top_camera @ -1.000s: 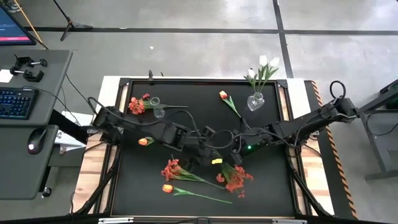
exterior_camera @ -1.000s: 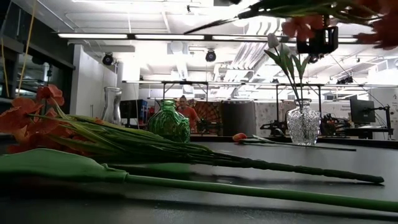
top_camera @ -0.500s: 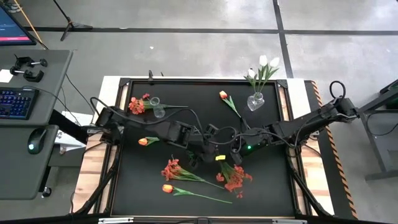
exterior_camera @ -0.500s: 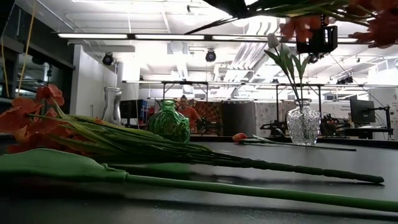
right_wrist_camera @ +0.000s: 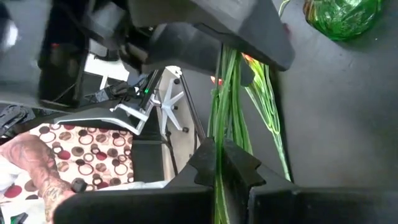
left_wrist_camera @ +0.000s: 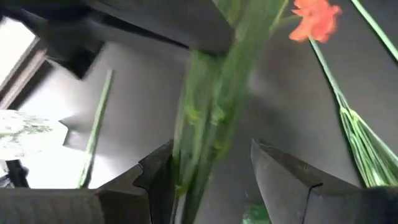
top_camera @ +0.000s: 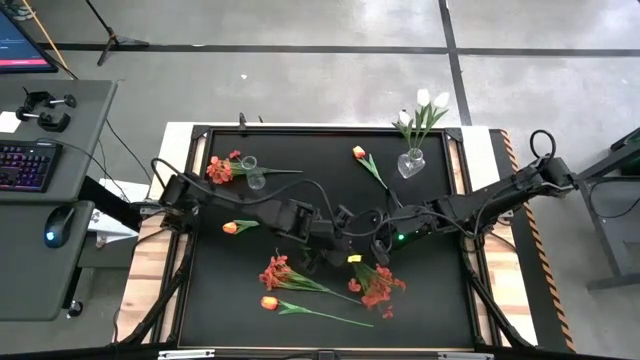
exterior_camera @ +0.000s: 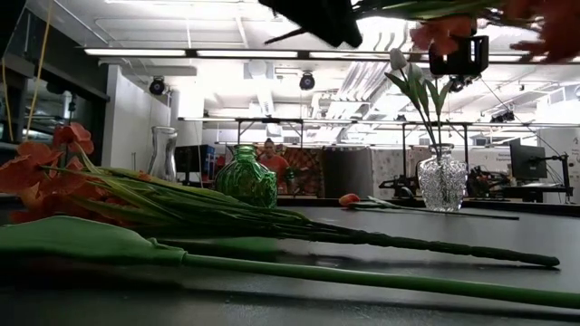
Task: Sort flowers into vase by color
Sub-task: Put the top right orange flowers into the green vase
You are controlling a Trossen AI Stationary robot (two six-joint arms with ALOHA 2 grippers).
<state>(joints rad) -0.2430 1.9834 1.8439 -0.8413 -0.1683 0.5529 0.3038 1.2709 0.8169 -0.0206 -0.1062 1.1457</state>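
The right gripper [right_wrist_camera: 219,163] is clamped tight on the green stems of a bunch of red-orange flowers [top_camera: 378,285], which hangs off the table near the middle, blossoms toward the front edge. The left gripper [left_wrist_camera: 210,169] meets it there with its fingers [left_wrist_camera: 283,177] spread wide, one on each side of those same stems, not yet closed on them. In the overhead view the left gripper [top_camera: 340,258] sits just beside the right gripper [top_camera: 372,250]. Compared with a second ago, the left arm has slid farther toward the right one: its dark bulk now juts into the top of the table-level view, where before only a thin edge showed. The right arm and its bunch look unchanged.

Around them, nothing else has shifted. A second red-orange bunch [top_camera: 277,272] lies on the black table [top_camera: 440,300] in front of the left arm, with an orange tulip [top_camera: 268,302] nearer the front edge and another small orange tulip [top_camera: 232,227] off to the left. A third orange tulip [top_camera: 359,153] lies toward the back, near the clear vase [top_camera: 410,163] holding white tulips [top_camera: 430,100] in the back right corner. In the back left, a small glass vase [top_camera: 250,170] lies beside more red-orange blossoms [top_camera: 219,168]. A green vase [exterior_camera: 246,177] shows in the table-level view.
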